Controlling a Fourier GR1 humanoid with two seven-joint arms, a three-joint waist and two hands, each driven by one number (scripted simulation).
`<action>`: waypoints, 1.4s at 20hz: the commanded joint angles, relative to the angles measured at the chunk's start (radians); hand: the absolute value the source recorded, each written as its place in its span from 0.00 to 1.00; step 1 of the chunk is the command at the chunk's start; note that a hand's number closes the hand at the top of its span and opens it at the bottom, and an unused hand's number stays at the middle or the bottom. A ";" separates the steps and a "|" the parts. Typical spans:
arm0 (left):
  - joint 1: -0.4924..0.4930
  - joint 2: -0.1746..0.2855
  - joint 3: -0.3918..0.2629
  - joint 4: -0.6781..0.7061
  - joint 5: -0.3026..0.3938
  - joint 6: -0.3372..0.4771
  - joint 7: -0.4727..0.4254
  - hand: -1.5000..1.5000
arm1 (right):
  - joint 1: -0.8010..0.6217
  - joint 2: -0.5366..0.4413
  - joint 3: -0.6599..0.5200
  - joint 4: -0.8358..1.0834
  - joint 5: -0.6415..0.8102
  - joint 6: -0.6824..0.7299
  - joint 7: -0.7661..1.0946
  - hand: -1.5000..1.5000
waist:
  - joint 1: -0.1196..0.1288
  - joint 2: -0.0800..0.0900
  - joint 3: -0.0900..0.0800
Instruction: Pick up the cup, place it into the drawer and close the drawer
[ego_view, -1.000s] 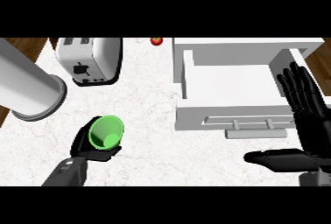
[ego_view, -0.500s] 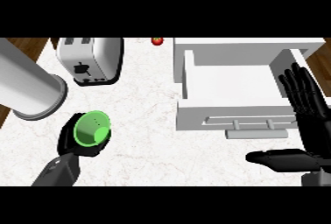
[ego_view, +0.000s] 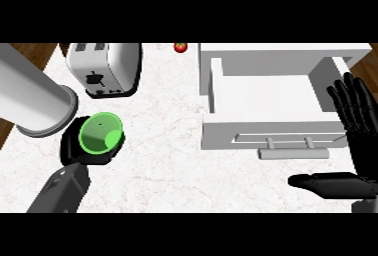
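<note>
Head view: cup at 9 o'clock, left hand fingers curled round it, over worktop. Drawer at 2 o'clock, open. Right hand at 3 o'clock, fingers straight, holding nothing. Done: grasp. Left: place, close.

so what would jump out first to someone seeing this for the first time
The bright green cup stands out most, at the left of the counter, with the left hand curled round it. Next comes the big white drawer at the right, pulled open, and the right hand resting open beside it at the view's right edge.
</note>
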 joint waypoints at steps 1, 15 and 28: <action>-0.025 -0.011 -0.026 -0.057 -0.006 -0.083 -0.093 1.00 | 0.051 0.000 0.006 -0.037 -0.003 0.017 -0.014 0.00 | 0.000 -0.003 0.001; -0.184 -0.177 -0.211 -0.575 -0.021 0.209 0.393 1.00 | 0.006 -0.015 -0.027 0.005 0.000 0.006 0.007 0.00 | 0.020 -0.010 0.003; -0.513 -0.193 -0.367 -0.533 -0.018 0.478 0.663 1.00 | -0.039 -0.042 -0.060 0.034 -0.029 0.029 0.015 0.00 | -0.003 -0.001 0.002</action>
